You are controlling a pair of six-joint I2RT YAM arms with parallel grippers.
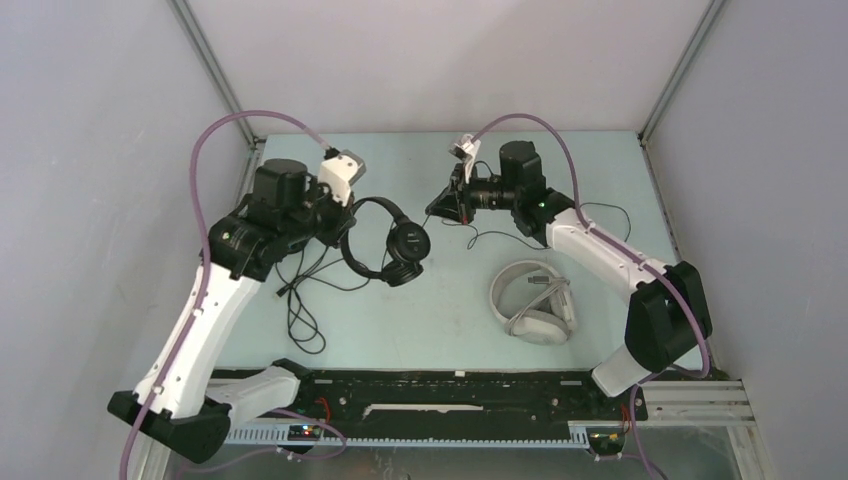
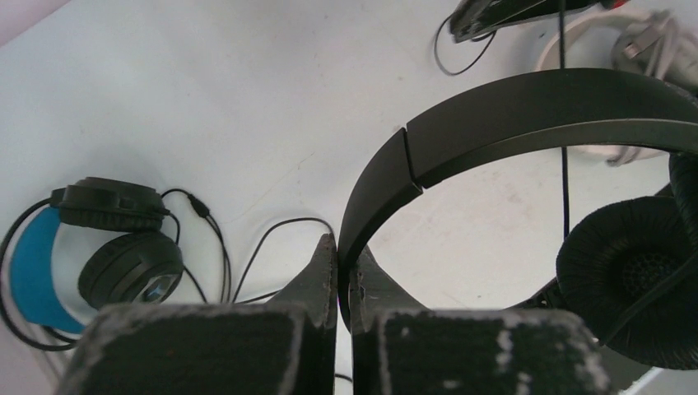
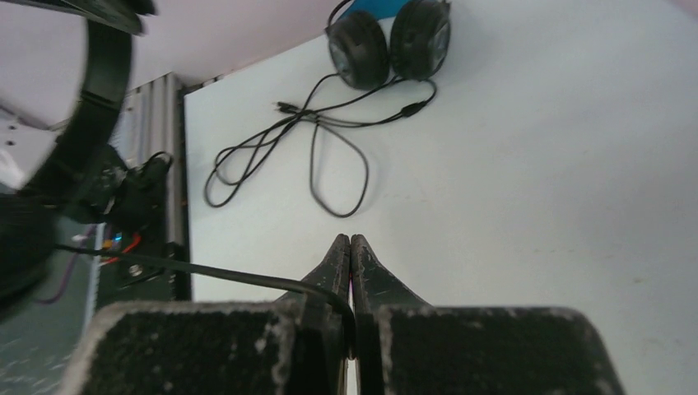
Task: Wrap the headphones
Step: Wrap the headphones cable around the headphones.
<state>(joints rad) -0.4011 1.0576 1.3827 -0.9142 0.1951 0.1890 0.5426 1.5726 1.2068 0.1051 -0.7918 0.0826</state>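
I had the left pincer clamped on the headband of the thin black on-ear headphones, centre-left of frame, their thin black cable stretching right into the closed right pincer.

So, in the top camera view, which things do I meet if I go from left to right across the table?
loose black cable → thin black headphones → right gripper → white headphones. The left gripper is left out, because it overlaps the black headphones.
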